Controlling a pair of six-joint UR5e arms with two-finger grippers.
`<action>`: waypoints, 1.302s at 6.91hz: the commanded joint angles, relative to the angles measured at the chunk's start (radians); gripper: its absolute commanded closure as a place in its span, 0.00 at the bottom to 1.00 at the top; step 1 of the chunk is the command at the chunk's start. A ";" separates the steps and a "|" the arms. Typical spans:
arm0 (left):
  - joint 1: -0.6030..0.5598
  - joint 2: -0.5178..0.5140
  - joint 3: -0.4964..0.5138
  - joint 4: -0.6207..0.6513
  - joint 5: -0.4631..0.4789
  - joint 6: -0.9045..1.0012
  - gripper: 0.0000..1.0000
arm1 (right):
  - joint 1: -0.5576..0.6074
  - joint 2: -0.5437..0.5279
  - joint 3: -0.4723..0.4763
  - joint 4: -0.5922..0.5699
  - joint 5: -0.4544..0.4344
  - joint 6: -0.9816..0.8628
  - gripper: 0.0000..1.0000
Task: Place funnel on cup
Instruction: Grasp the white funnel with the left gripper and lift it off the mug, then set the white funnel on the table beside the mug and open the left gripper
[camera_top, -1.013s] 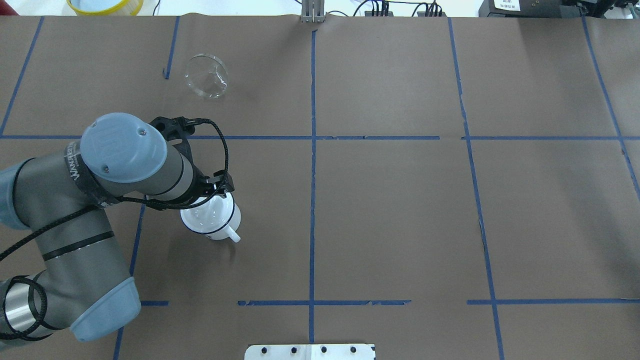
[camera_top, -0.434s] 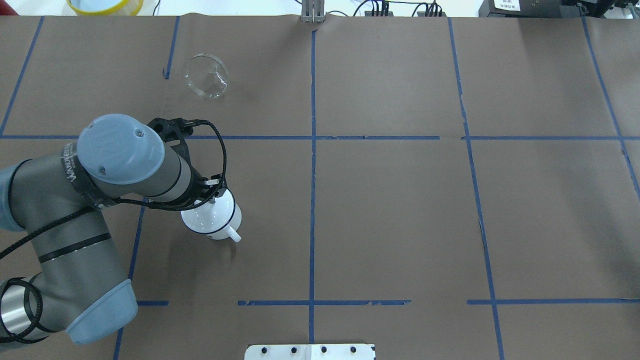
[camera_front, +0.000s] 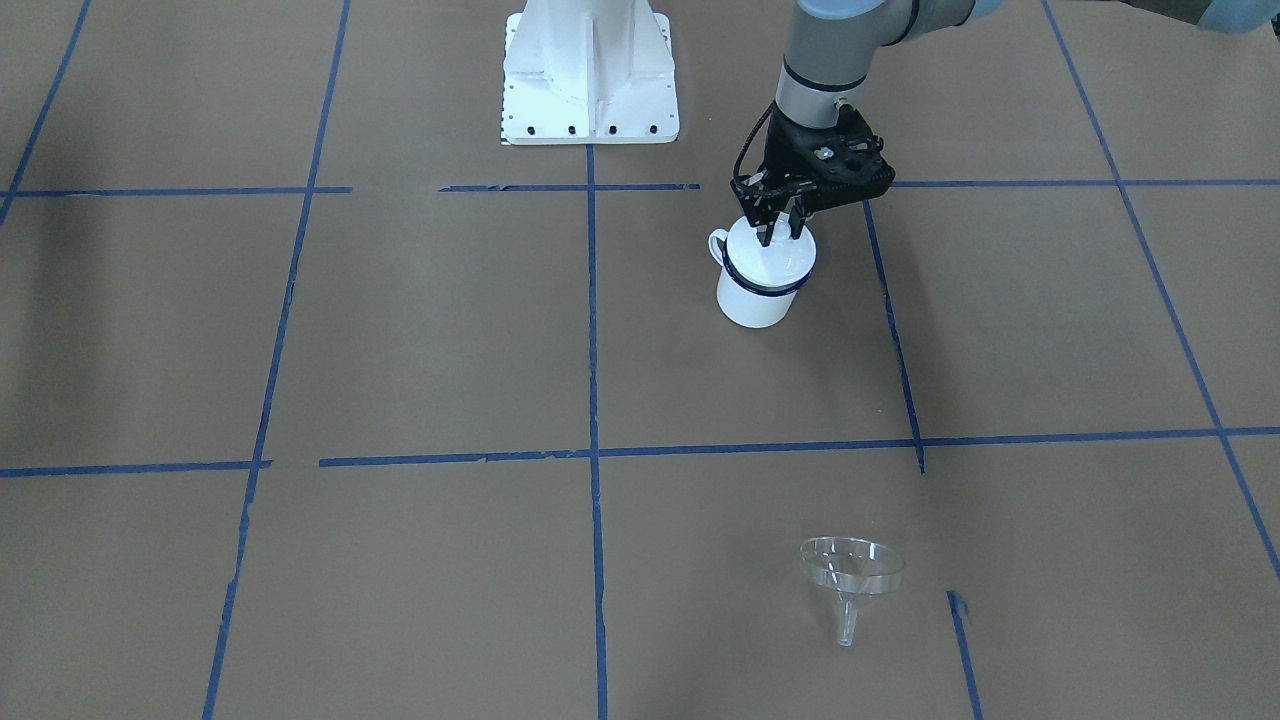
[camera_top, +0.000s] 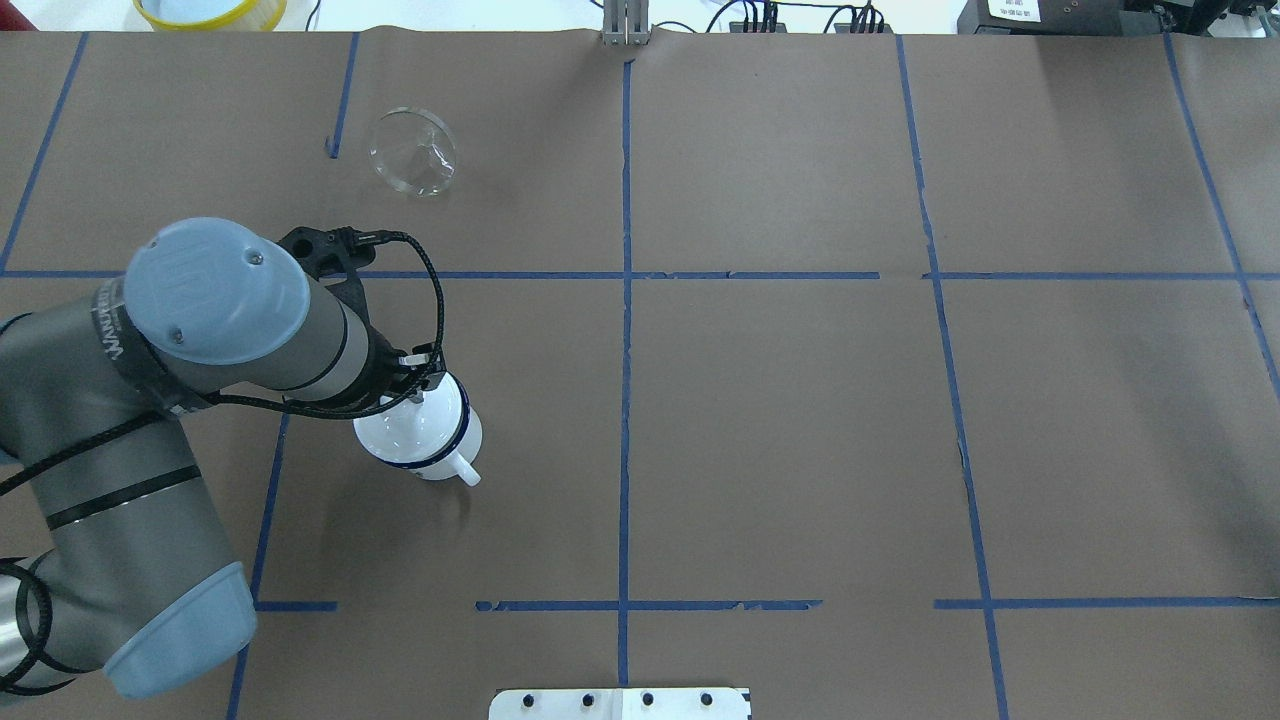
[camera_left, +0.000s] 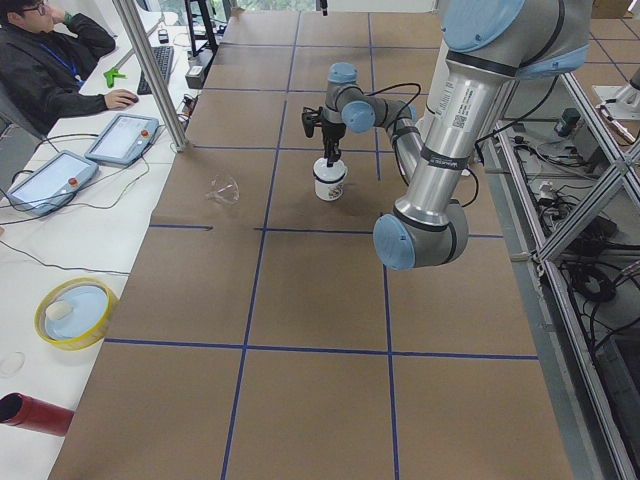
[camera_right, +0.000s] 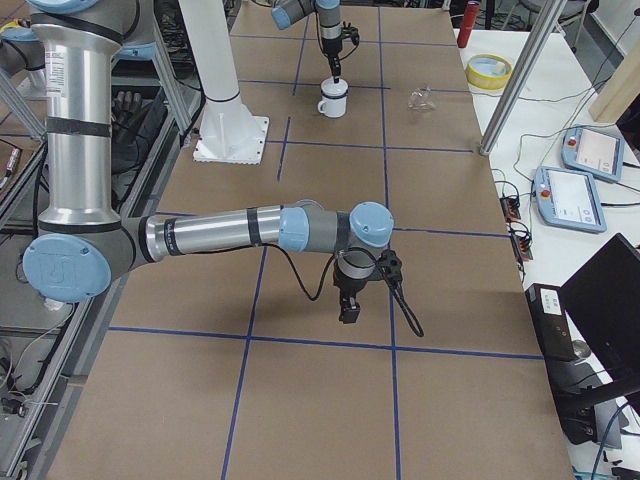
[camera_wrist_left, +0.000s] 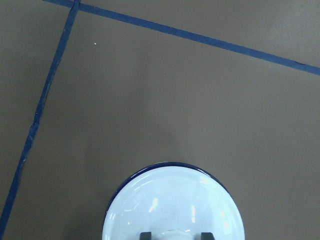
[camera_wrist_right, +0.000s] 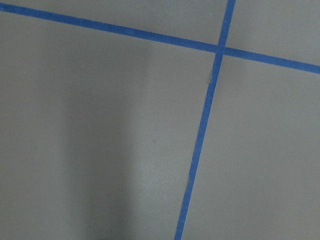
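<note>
The funnel (camera_top: 413, 152) lies tipped over on the table (camera_top: 800, 400), well apart from the cup (camera_front: 755, 300). A white lid (camera_wrist_left: 172, 200) hides the cup's mouth. The left gripper (camera_front: 779, 234) straddles the lid's knob, but the frame edge cuts off any contact. The right gripper (camera_right: 349, 312) is empty above the table, but too small to judge whether it is open or closed.

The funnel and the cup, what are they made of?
The funnel looks like clear plastic, possibly glass: it is fully see-through, and the brown table cover shows through its bowl and spout. The cup looks like enamelled metal: glossy white with bright highlights and a thin dark blue rim. Glazed ceramic cannot be ruled out.
</note>
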 joint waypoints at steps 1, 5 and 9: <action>-0.053 0.010 -0.139 0.105 -0.003 0.122 1.00 | 0.000 0.000 -0.001 0.000 0.000 0.000 0.00; -0.075 0.425 -0.246 -0.174 -0.069 0.210 1.00 | 0.000 0.000 -0.001 0.000 0.000 0.000 0.00; 0.077 0.428 0.020 -0.483 0.016 0.020 1.00 | 0.000 0.000 -0.001 0.000 0.000 0.000 0.00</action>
